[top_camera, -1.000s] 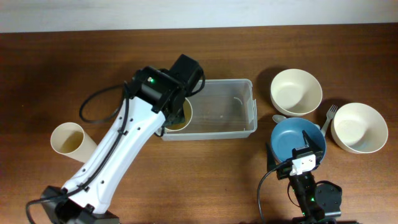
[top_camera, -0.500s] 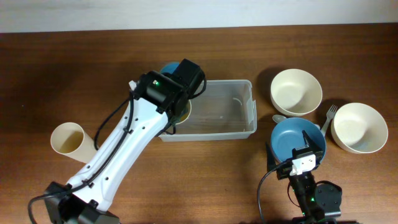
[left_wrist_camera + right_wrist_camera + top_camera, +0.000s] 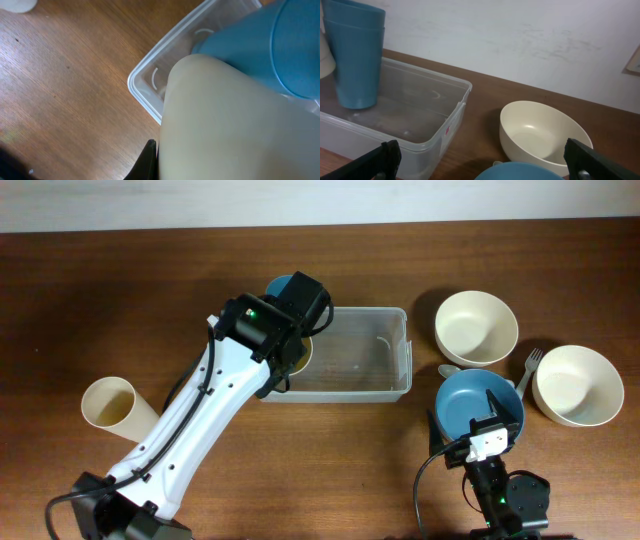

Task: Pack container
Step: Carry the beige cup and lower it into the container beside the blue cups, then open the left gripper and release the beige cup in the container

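Leftmost on the tabletop (image 3: 60, 300), a lone cup (image 3: 108, 404), cream, stands upright, well apart from everything else.

Left arm reaches up and across to the container's left end. The left gripper (image 3: 297, 340) is over that end. In the wrist view a cream cup (image 3: 225, 125) fills most of the frame, and one black finger (image 3: 148, 159) lies against its side. The other finger is hidden, but the cup is clamped.

Container (image 3: 365, 360) sits mid-tabletop, long side running left to right. A blue cup (image 3: 356, 60) stands upright inside at the left end, touching the cream cup. The rest of the floor is bare.

Right of the container: a cream bowl (image 3: 477, 327) at the back and a blue bowl (image 3: 470, 395) in front of it, with a spoon (image 3: 447, 370) between them at the blue bowl's rim. A fork (image 3: 529, 368) lies just beside a second cream bowl (image 3: 578, 385), farthest right.

Right gripper (image 3: 485, 160) is above the front edge of the blue bowl, fingers spread wide, holding nothing.
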Robot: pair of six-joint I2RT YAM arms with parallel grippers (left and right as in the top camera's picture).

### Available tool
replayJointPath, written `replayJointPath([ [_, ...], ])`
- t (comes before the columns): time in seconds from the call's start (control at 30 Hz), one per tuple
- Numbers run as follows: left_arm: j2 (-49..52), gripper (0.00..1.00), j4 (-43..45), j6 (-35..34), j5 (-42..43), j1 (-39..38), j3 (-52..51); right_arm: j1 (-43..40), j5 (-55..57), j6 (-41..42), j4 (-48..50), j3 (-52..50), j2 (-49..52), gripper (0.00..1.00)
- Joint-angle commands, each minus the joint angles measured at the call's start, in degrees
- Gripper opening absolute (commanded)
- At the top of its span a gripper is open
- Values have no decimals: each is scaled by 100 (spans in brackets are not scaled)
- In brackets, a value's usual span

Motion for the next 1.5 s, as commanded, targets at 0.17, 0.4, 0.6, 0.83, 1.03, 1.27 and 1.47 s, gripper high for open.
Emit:
replayJointPath([
  [0.17,-140,2,-42,-234,286,-22,-26,26,48,24,-22,-39,-48,99],
  [0.4,-140,2,-48,-557,286,-22,-168,26,50,24,-22,-39,-48,99],
  [0.6,-140,2,7,-870,350,-17,-459,26,50,24,-22,-39,-48,99],
  [0.83,-140,2,184,-870,350,-17,-555,26,50,24,-20,-39,-48,99],
  [1.03,-140,5,199,-870,323,-17,-557,26,50,24,-22,-39,-48,99],
  [1.27,-140,2,284,-870,328,-17,-660,26,48,24,-22,-39,-48,99],
  [1.47,-140,2,592,-870,339,-17,-1010,26,50,24,-22,-39,-48,99],
])
